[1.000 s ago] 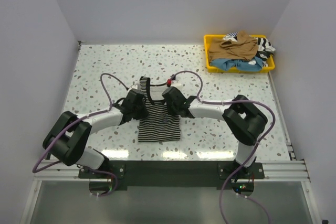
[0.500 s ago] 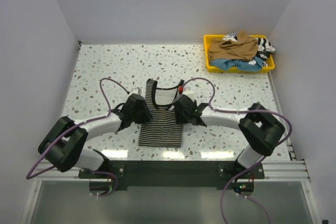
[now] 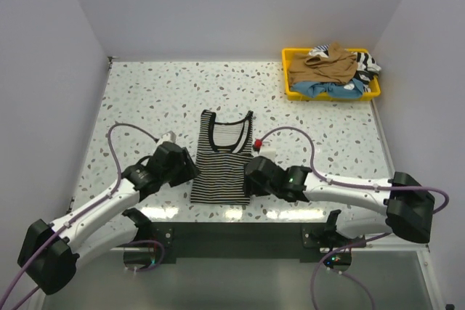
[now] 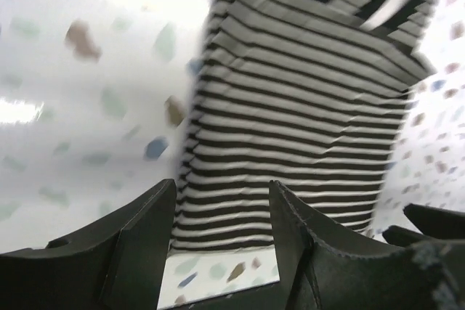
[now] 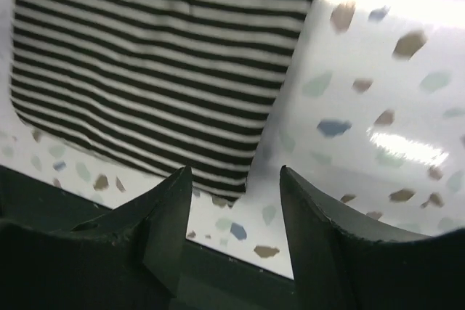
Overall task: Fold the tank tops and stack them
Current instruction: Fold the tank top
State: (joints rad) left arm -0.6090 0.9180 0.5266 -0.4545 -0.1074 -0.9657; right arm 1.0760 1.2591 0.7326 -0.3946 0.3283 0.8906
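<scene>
- Drawn back toward the near edge of the table since a second ago: left arm and right arm. Then both over the upper half of the striped tank top, now low beside its near end.
- Spread with nothing between: left jaws, just beside the top's left side close to the hem. Far narrower a second ago.
- Spread and empty likewise: right jaws, at the near right corner of the hem.
- Now uncovered and lying flat in the middle of the table's near half: the striped tank top, hem toward the near edge, neckline and both straps toward the far edge. Slid slightly nearer than before.
- Looping over the table on either side of the top: purple cables, one from each arm.
- Unchanged in the far right corner: yellow tray, with tan-brown top heaped uppermost, light blue top along the near side, striped cloth at the right end, over the rim.
- White speckled table with glare along the near edge. Plain pale walls on three sides.
</scene>
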